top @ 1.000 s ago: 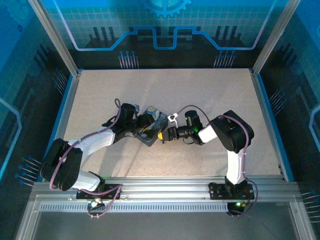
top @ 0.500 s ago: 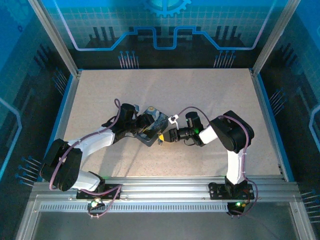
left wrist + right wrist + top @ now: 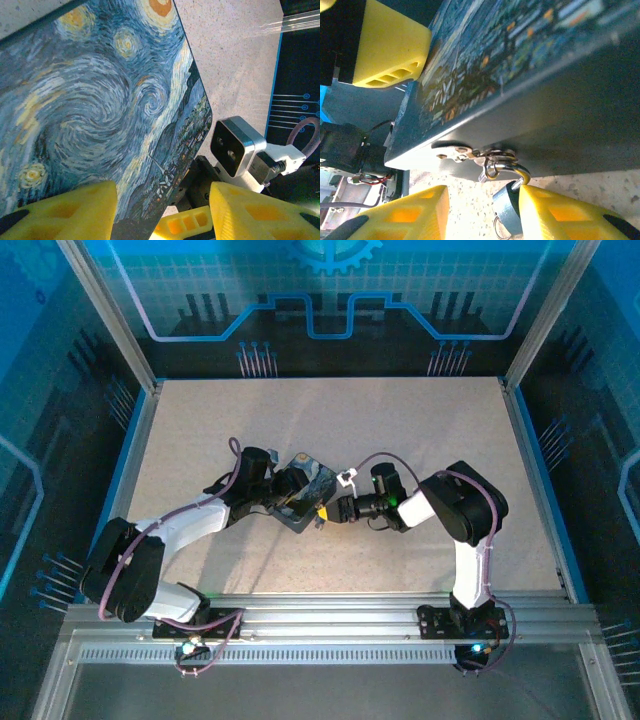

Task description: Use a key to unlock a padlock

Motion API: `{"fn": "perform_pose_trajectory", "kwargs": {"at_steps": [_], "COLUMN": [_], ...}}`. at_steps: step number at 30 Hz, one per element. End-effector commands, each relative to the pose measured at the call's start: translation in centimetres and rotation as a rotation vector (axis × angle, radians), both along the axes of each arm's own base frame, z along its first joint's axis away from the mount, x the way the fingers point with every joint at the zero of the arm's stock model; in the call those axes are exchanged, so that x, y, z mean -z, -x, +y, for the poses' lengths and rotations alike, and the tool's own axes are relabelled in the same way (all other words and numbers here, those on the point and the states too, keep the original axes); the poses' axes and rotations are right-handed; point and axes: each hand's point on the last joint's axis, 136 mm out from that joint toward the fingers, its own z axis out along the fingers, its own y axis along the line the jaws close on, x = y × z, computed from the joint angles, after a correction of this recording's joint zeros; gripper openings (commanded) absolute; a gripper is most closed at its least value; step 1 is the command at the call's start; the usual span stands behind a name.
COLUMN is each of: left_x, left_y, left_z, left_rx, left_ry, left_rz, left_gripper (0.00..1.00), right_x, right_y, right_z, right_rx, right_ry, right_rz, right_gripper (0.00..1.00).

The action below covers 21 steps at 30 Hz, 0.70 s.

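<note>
Padlock (image 3: 506,206), small bluish-silver, hung on printed case (image 3: 100,110) hasp (image 3: 470,151), between parted right fingers (image 3: 555,210), left fingers (image 3: 250,210) clamping case.

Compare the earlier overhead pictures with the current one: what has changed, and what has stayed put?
The right gripper shifted slightly beside the printed case and narrowed its jaws around the padlock hanging there. The left gripper and the case stayed put.
</note>
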Motion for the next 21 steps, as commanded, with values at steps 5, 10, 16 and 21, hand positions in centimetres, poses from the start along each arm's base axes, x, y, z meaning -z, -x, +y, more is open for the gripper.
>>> {"fn": "perform_pose_trajectory", "kwargs": {"at_steps": [5, 10, 16, 21], "left_x": [3.3, 3.4, 3.4, 3.5], "left_y": [2.0, 2.0, 2.0, 2.0], "left_z": [1.6, 1.6, 1.6, 1.6], "left_rx": [-0.007, -0.007, -0.008, -0.007], "left_ry": [-0.067, -0.066, -0.066, -0.067], "left_rz": [0.107, 0.108, 0.108, 0.109], "left_gripper": [0.53, 0.53, 0.53, 0.53], "right_x": [-0.1, 0.0, 0.2, 0.3], "right_y": [-1.1, -1.2, -1.6, -2.2], "right_z": [0.3, 0.8, 0.7, 0.2], "right_rx": [0.013, 0.005, 0.022, 0.056], "right_ry": [-0.014, -0.014, -0.011, -0.005], "right_rz": [-0.008, -0.010, -0.014, -0.019], "right_gripper": [0.43, 0.46, 0.51, 0.54]}}
